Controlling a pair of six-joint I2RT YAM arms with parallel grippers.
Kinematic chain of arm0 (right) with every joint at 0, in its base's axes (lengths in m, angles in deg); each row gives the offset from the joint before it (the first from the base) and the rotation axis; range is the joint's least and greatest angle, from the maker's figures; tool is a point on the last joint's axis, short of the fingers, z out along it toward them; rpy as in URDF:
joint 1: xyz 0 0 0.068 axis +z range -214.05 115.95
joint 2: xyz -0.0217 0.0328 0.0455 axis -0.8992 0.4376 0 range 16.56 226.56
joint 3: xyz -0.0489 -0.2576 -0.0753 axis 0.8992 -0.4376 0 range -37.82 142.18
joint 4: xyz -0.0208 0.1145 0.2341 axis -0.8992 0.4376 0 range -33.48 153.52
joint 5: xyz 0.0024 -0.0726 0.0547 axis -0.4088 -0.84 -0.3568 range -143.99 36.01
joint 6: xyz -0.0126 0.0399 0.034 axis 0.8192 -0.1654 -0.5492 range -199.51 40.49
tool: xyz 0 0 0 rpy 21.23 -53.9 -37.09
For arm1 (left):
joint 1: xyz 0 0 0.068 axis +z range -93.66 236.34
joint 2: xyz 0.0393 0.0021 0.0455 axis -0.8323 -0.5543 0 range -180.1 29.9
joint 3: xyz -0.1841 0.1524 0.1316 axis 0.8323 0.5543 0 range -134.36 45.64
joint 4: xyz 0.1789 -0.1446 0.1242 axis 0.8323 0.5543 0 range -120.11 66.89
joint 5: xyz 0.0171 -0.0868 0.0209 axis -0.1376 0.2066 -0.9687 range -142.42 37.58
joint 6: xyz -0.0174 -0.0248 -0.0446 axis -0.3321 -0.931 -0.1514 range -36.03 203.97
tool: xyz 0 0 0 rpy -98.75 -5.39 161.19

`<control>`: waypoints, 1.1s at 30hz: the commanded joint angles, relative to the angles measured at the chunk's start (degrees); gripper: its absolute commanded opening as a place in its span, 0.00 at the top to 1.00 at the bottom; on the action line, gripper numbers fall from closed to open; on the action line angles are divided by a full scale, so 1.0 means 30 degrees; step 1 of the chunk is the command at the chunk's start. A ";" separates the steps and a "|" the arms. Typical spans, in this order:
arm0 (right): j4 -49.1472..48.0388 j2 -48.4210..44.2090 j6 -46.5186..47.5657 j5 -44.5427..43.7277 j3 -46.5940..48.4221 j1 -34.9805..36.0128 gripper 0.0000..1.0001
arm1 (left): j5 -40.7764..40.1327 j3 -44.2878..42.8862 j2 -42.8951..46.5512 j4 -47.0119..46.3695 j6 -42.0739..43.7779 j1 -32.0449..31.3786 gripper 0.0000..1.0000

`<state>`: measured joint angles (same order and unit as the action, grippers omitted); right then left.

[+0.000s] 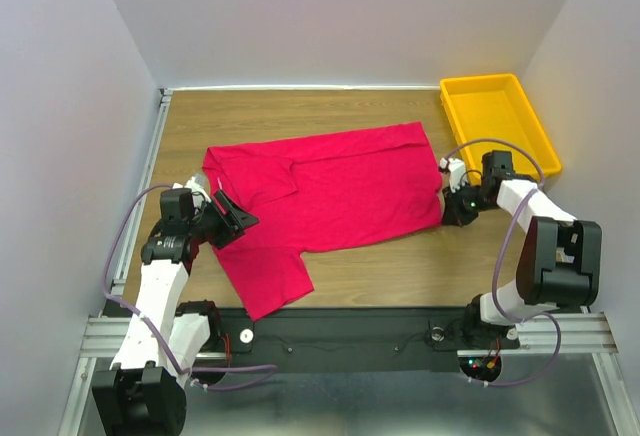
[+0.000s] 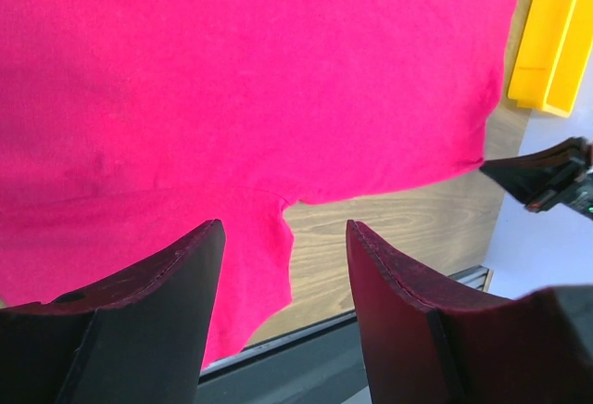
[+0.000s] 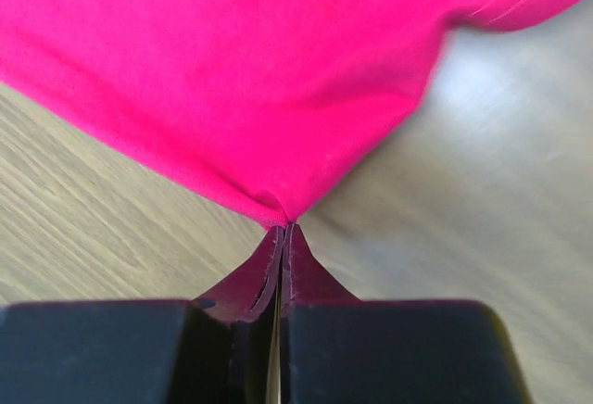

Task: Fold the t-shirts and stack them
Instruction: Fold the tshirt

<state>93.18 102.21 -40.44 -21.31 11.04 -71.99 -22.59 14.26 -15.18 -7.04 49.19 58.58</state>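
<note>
One crimson-red t-shirt (image 1: pixel 320 201) lies spread on the wooden table, its hem to the right and a sleeve hanging toward the front edge. My left gripper (image 1: pixel 232 218) is open, over the shirt's left part, holding nothing; in the left wrist view its fingers (image 2: pixel 176 302) frame the shirt (image 2: pixel 241 80) and bare wood. My right gripper (image 1: pixel 447 208) is shut on the shirt's near right hem corner; in the right wrist view the jaws (image 3: pixel 283 233) pinch a point of red cloth (image 3: pixel 250 70) and pull it taut.
A yellow plastic tray (image 1: pixel 497 121) stands at the back right, also showing in the left wrist view (image 2: pixel 556 43). A black rail (image 1: pixel 350 328) runs along the table's front edge. White walls close in left, back and right.
</note>
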 commanded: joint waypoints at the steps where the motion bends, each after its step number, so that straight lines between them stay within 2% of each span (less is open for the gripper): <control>1: 0.0491 -0.1039 0.0832 0.0384 0.2195 0.0595 0.99 | 0.0517 0.0439 -0.0265 -0.1127 0.0316 -0.0102 0.34; 5: 0.1721 -0.0308 0.1390 -0.0607 0.4273 0.3053 0.99 | 0.0576 0.0497 -0.0384 -0.1390 0.0491 -0.0131 0.34; 14: 0.1578 0.3319 0.0923 -0.3744 0.6855 0.9144 0.98 | 0.0664 0.0527 -0.0266 -0.1508 0.0580 -0.0102 0.34; 16: 0.1548 0.4113 0.0485 -0.4448 0.7702 0.9793 0.80 | 0.0693 0.0527 -0.0237 -0.1508 0.0550 -0.0102 0.34; 17: 0.1374 0.4581 -0.0068 -0.4769 0.8026 0.9826 0.70 | 0.0664 0.0498 -0.0266 -0.1508 0.0579 -0.0131 0.34; 19: 0.0994 0.4645 -0.0831 -0.5180 0.8467 0.9855 0.58 | 0.0693 0.0498 -0.0237 -0.1537 0.0550 -0.0102 0.34; 22: -0.0382 0.3712 -0.2880 -0.6148 0.8761 0.9797 0.51 | 0.0694 0.0498 -0.0149 -0.1537 0.0608 -0.0102 0.33; 26: -0.0883 0.2946 -0.6477 -0.5478 0.8821 0.9126 0.48 | 0.0781 0.0468 -0.0120 -0.1538 0.0667 -0.0102 0.33; 28: -0.0913 0.2858 -0.7336 -0.3929 0.8062 0.8773 0.48 | 0.0781 0.0468 -0.0091 -0.1567 0.0697 -0.0102 0.33; 33: -0.1293 0.3705 -0.6875 -0.1851 0.7498 0.8625 0.47 | 0.0781 0.0498 0.0026 -0.1655 0.0667 -0.0102 0.33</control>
<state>91.70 112.07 -58.85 -33.11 33.92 -46.03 -21.35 15.20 -16.34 -9.86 50.08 58.56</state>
